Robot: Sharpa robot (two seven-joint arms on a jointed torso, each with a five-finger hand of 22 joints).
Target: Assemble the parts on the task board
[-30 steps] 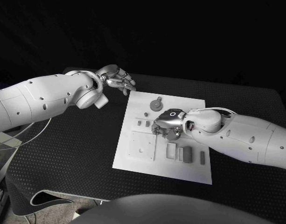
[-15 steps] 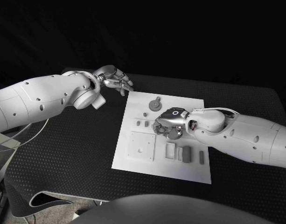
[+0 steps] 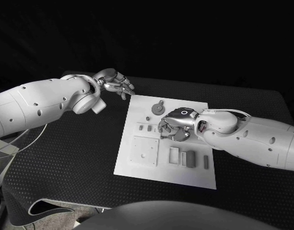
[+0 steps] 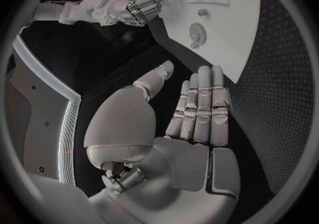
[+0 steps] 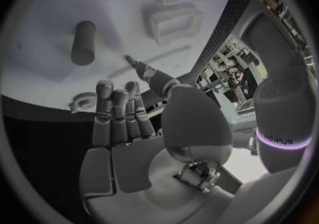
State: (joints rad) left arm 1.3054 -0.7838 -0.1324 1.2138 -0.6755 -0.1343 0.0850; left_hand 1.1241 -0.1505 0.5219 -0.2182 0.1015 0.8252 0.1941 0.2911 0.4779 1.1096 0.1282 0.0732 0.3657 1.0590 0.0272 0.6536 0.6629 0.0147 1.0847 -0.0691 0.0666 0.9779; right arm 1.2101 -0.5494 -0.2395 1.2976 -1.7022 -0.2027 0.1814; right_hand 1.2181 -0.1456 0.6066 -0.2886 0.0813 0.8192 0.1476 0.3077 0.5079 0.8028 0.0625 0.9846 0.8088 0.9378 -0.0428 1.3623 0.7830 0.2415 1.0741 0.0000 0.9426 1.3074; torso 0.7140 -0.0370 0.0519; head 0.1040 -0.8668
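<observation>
The white task board (image 3: pixel 188 175) lies in the middle of the black table. On it are a round toothed part (image 3: pixel 160 108) at the far end, two small pieces (image 3: pixel 145 127), a square plate (image 3: pixel 147 150), a rectangular frame (image 3: pixel 174 154) and two bars (image 3: pixel 192 158). My right hand (image 3: pixel 174 127) hovers low over the board's middle, and its palm (image 5: pixel 133 123) is bare with the fingers half curled. A short cylinder (image 5: pixel 83 43) and the frame (image 5: pixel 174 22) lie beyond those fingers. My left hand (image 3: pixel 115 82) hangs off the board's far left corner, fingers apart (image 4: pixel 193 112), holding nothing.
Black textured table (image 3: pixel 64 163) surrounds the board on all sides. A white cable (image 3: pixel 22 136) trails off the table's left edge. The left wrist view shows the board (image 4: pixel 226 38) and the right hand (image 4: pixel 129 6) ahead of the left palm.
The right hand has edged slightly toward the board's far end. The left hand has barely shifted. No part has moved.
</observation>
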